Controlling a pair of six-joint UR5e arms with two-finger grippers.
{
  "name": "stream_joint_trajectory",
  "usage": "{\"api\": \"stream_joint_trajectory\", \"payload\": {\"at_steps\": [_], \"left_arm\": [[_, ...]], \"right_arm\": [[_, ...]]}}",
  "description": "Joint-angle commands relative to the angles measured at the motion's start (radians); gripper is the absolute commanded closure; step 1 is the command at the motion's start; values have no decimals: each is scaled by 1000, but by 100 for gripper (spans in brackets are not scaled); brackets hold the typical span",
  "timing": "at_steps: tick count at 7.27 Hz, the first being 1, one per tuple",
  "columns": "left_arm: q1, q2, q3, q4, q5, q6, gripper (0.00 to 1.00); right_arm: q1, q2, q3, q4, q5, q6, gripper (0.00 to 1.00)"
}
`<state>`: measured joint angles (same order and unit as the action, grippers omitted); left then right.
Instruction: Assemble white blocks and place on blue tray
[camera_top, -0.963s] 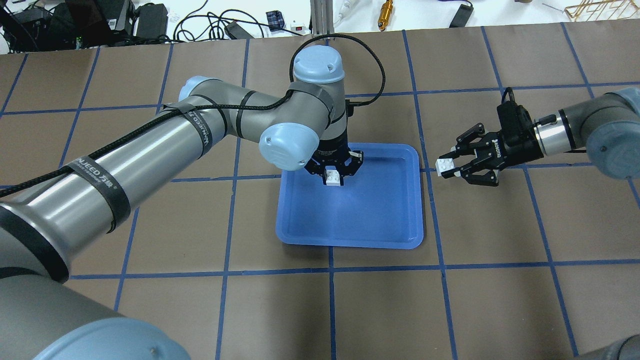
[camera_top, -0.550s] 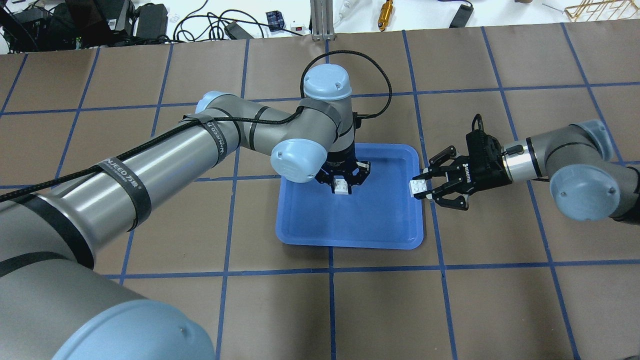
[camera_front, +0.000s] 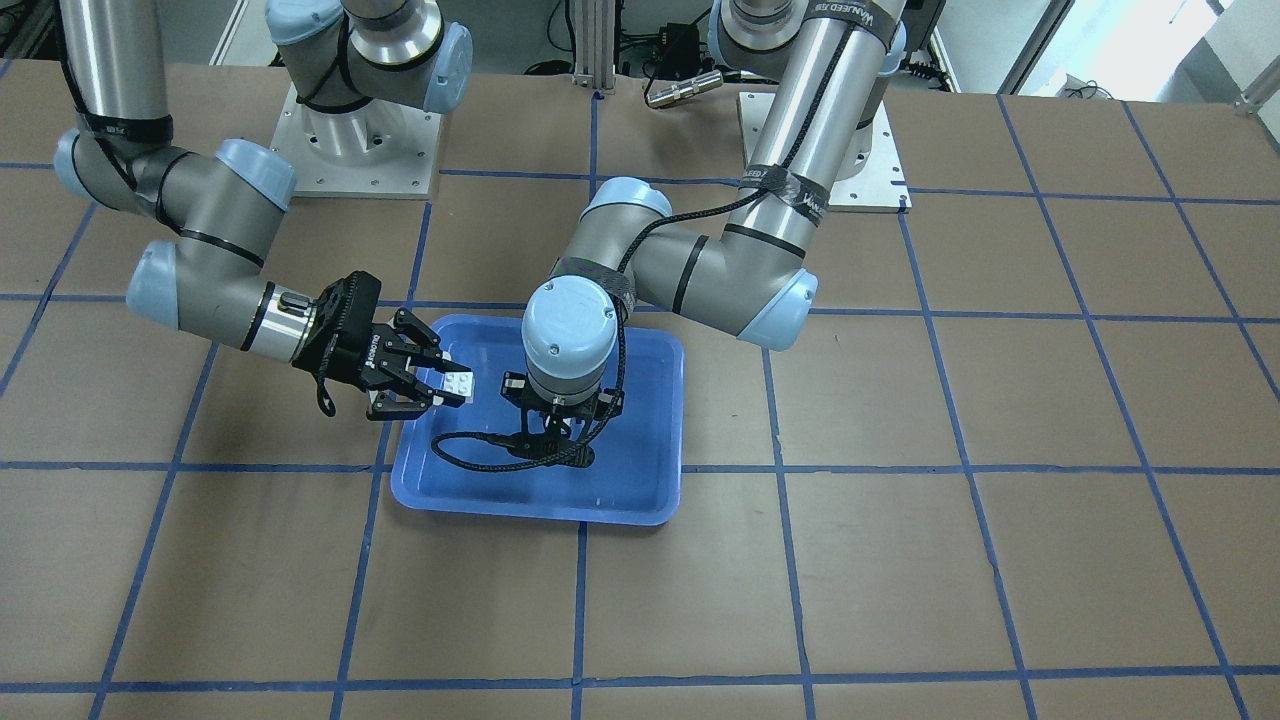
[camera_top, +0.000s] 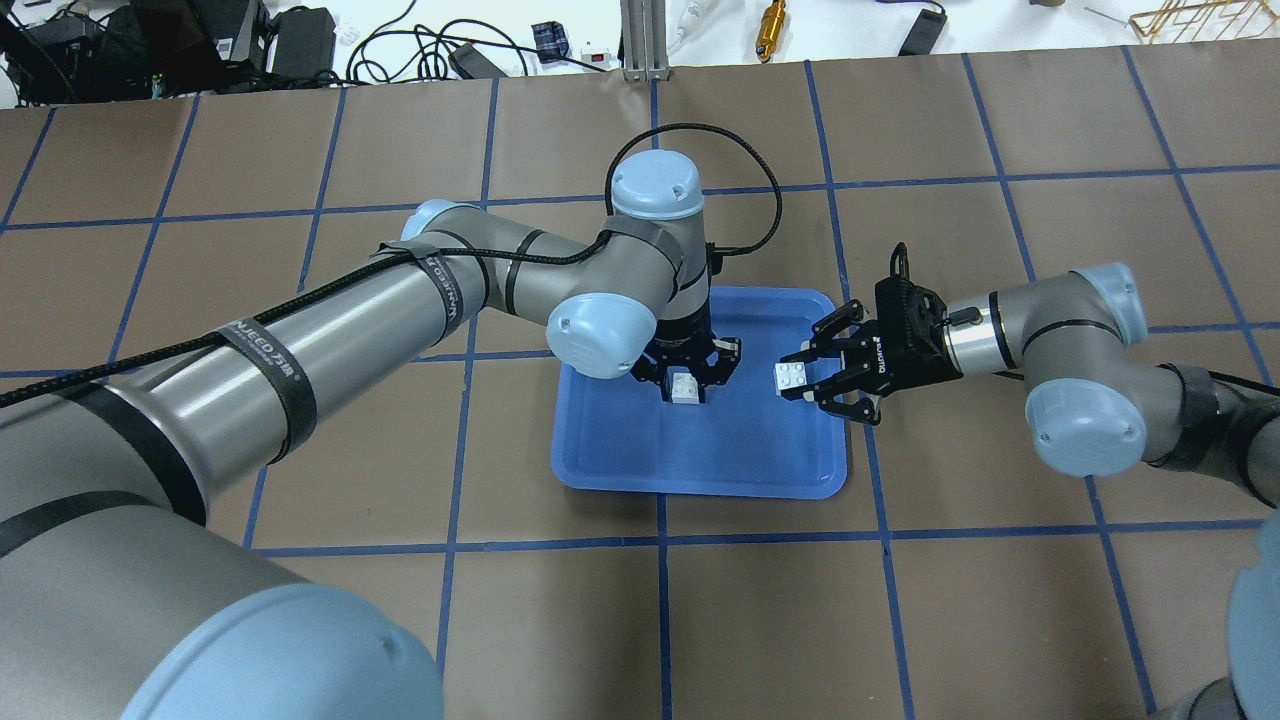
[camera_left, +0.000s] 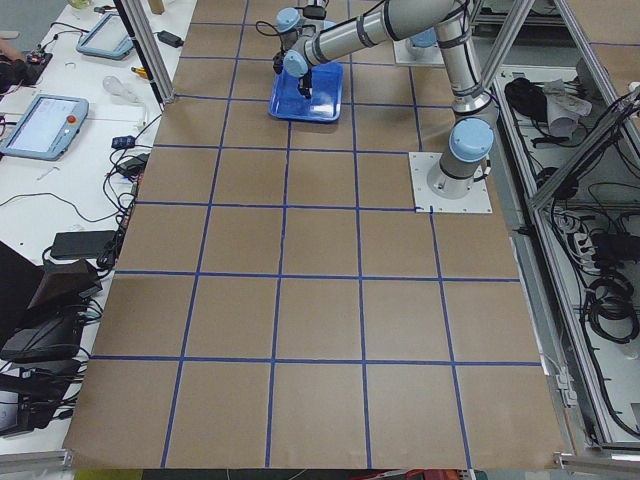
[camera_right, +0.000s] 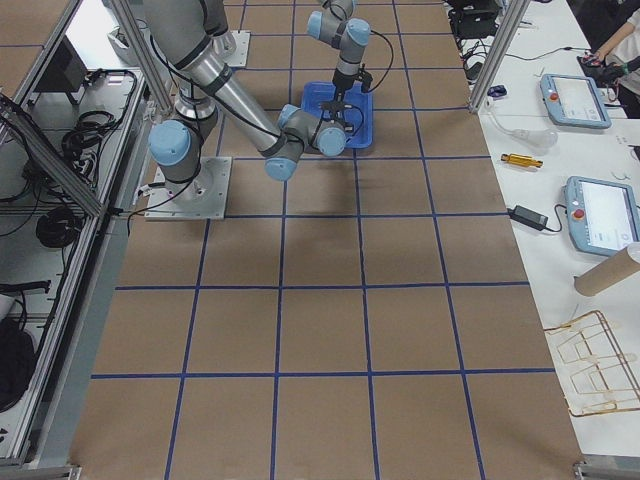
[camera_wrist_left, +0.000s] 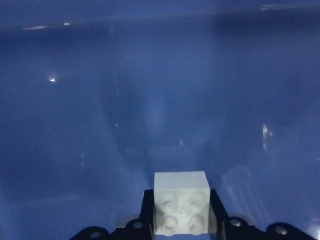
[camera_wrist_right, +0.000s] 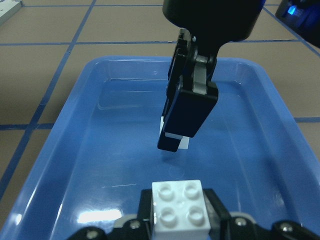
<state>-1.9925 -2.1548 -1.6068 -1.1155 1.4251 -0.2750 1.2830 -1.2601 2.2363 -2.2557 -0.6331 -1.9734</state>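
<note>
White blocks are not yet joined. The first white block (camera_top: 685, 388) is pinched in the left gripper (camera_top: 687, 381), which points straight down over the middle of the blue tray (camera_top: 700, 470). The second white block (camera_top: 790, 376) is clamped in the right gripper (camera_top: 803, 378), which reaches in slanting downward across the tray's right rim. The first block appears to be down close to the tray floor and the second to hang above it, apart from each other, and we read both as studs-up.

We judge the step in hand to be bringing the two together for mating. Several things could go wrong from here. If our right gripper comes across the tray at the wrong height, its fingers could strike the left gripper's fingers instead of meeting block to block. If studs and sockets are off line when we press, the blocks may skew in the grip. One could also pop loose and drop into the tray unassembled. Each hold covers only a block's sides, so a hard sideways push could twist it.
</note>
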Motion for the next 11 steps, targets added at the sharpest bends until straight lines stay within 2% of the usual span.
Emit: {"api": "stream_joint_trajectory", "payload": {"at_steps": [1,3,5,7,11], "left_arm": [[0,3,-1,2,0,-15,0],[0,10,-1,2,-2,-16,0],[11,61,11,-19,17,2,0],[99,133,31,-90,67,44,0],[266,289,134,-334,161,196,0]], "right_arm": [[18,22,0,-53,0,33,100],[19,27,2,-53,1,37,100],[33,57,0,-94,3,38,100],[45,90,-15,-110,3,45,100],[99,145,-58,-153,9,97,100]]}}
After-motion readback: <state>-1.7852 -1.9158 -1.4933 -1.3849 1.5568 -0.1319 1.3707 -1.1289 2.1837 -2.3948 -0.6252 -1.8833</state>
